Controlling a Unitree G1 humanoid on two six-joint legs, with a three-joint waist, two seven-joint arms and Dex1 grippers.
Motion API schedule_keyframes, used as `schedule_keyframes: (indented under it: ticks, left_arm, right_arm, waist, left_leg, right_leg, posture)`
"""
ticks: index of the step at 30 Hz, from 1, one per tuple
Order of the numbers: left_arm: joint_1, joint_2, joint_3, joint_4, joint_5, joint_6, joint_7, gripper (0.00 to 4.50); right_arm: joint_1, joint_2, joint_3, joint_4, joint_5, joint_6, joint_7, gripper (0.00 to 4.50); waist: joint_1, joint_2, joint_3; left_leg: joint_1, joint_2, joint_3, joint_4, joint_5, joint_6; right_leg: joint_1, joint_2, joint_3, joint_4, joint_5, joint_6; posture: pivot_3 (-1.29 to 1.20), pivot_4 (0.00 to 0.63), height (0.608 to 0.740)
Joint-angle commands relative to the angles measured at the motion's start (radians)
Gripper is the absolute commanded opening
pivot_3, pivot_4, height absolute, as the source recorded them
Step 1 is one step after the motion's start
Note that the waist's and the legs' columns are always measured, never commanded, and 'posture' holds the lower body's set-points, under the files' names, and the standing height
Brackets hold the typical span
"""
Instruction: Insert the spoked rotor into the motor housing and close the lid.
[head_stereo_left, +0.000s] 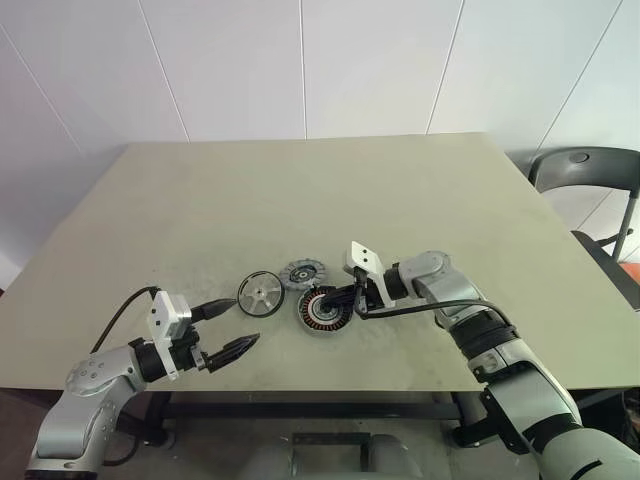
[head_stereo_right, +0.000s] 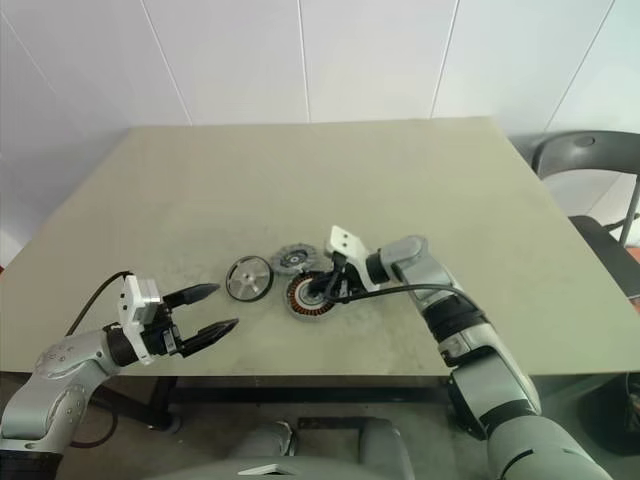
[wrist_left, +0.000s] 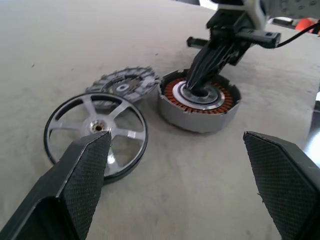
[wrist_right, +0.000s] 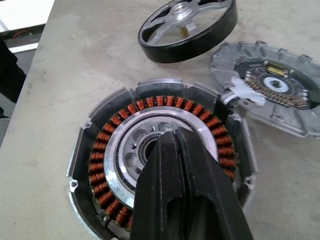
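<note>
The motor housing (head_stereo_left: 314, 319) lies flat on the table, copper windings up. My right gripper (head_stereo_left: 329, 304) is shut, its tips pressed into the housing's silver centre hub (wrist_right: 125, 150). The spoked rotor (head_stereo_left: 258, 293), black-rimmed with silver spokes, lies just left of the housing. The grey lid (head_stereo_left: 302, 272) rests behind and between them, touching the housing's rim. My left gripper (head_stereo_left: 246, 323) hangs open near the table's front edge, just in front of the rotor, with nothing between its fingers.
The three parts sit close together at the front middle of the beige table (head_stereo_left: 300, 190). A dark chair (head_stereo_left: 585, 175) stands off the table's right side. The front table edge runs just below my left gripper.
</note>
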Motion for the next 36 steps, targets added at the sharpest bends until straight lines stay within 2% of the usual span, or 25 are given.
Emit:
schedule_keyframes:
  ticks: [1, 3, 6, 12, 14, 17, 21, 29, 36]
  left_arm:
    - [-0.014, -0.012, 0.032, -0.022, -0.040, 0.062, 0.053, 4.50]
    - [-0.023, -0.033, 0.060, -0.020, -0.094, 0.111, 0.084, 4.50]
    - [-0.039, -0.079, 0.130, -0.009, -0.243, 0.252, 0.167, 4.50]
    - [-0.012, -0.134, 0.186, 0.027, -0.426, 0.517, 0.323, 4.50]
    - [-0.016, -0.148, 0.218, 0.055, -0.500, 0.629, 0.424, 4.50]
    - [-0.045, -0.188, 0.267, 0.092, -0.574, 0.680, 0.506, 4.50]
    - [-0.090, -0.238, 0.333, 0.150, -0.686, 0.719, 0.594, 4.50]
    - [-0.183, -0.290, 0.373, 0.248, -0.904, 0.810, 0.728, 4.50]
    - [-0.263, -0.306, 0.327, 0.292, -0.891, 0.821, 0.792, 4.50]
  right_arm:
    - [-0.025, -0.021, -0.060, -0.081, 0.063, 0.040, 0.028, 0.04]
    - [-0.024, -0.033, -0.075, -0.113, 0.084, 0.056, 0.040, 0.20]
    - [-0.023, -0.068, -0.097, -0.174, 0.119, 0.090, 0.068, 0.89]
    - [-0.025, -0.141, -0.110, -0.241, 0.163, 0.148, 0.128, 2.95]
    - [-0.029, -0.157, -0.112, -0.250, 0.174, 0.161, 0.138, 3.64]
    - [-0.034, -0.167, -0.116, -0.255, 0.179, 0.158, 0.135, 4.49]
    - [-0.038, -0.173, -0.115, -0.259, 0.182, 0.145, 0.144, 4.49]
    - [-0.047, -0.172, -0.110, -0.240, 0.172, 0.079, 0.130, 4.49]
    - [-0.064, -0.168, -0.110, -0.238, 0.178, 0.093, 0.127, 4.49]
  waist:
    - [0.000, 0.000, 0.000]
    - [0.001, 0.000, 0.000]
    - [0.001, 0.000, 0.000]
    - [-0.001, 0.000, 0.000]
    - [0.000, 0.000, 0.000]
    - [0.001, -0.001, 0.000]
    - [0.001, -0.001, 0.000]
    - [0.003, -0.001, 0.000]
    - [0.000, -0.003, 0.001]
  left_leg:
    - [0.000, 0.000, 0.000, 0.000, 0.000, 0.000]
    - [-0.001, 0.000, 0.000, 0.000, 0.000, 0.000]
    - [-0.001, 0.000, 0.000, 0.000, 0.000, 0.000]
    - [-0.001, 0.000, 0.000, 0.001, 0.000, 0.000]
    - [-0.001, 0.000, 0.000, 0.001, 0.000, 0.000]
    - [-0.001, 0.001, 0.000, 0.002, 0.000, 0.000]
    - [-0.001, 0.001, 0.001, 0.003, 0.000, 0.000]
    - [-0.002, 0.000, 0.002, 0.003, 0.000, 0.000]
    - [-0.002, 0.000, 0.002, 0.003, 0.000, 0.000]
  right_leg:
    - [0.000, 0.000, 0.000, 0.000, 0.000, 0.000]
    - [0.000, 0.000, 0.000, 0.000, 0.000, 0.000]
    - [-0.001, 0.000, 0.000, 0.000, 0.000, 0.000]
    - [0.000, 0.000, 0.000, 0.000, 0.000, 0.001]
    - [-0.001, 0.000, 0.000, 0.000, -0.001, 0.001]
    - [0.000, 0.000, 0.000, 0.000, -0.001, 0.001]
    - [0.000, -0.001, 0.000, 0.000, 0.000, 0.000]
    - [0.000, -0.001, 0.000, -0.001, 0.000, 0.000]
    - [0.000, -0.001, 0.000, -0.001, 0.001, -0.002]
  posture:
    - [0.00, 0.000, 0.740]
    - [0.00, 0.000, 0.740]
    - [0.00, 0.000, 0.740]
    - [0.00, 0.000, 0.740]
    - [0.00, 0.000, 0.740]
    - [0.00, 0.000, 0.740]
    - [0.00, 0.000, 0.740]
    - [0.00, 0.000, 0.740]
    - [0.00, 0.000, 0.740]
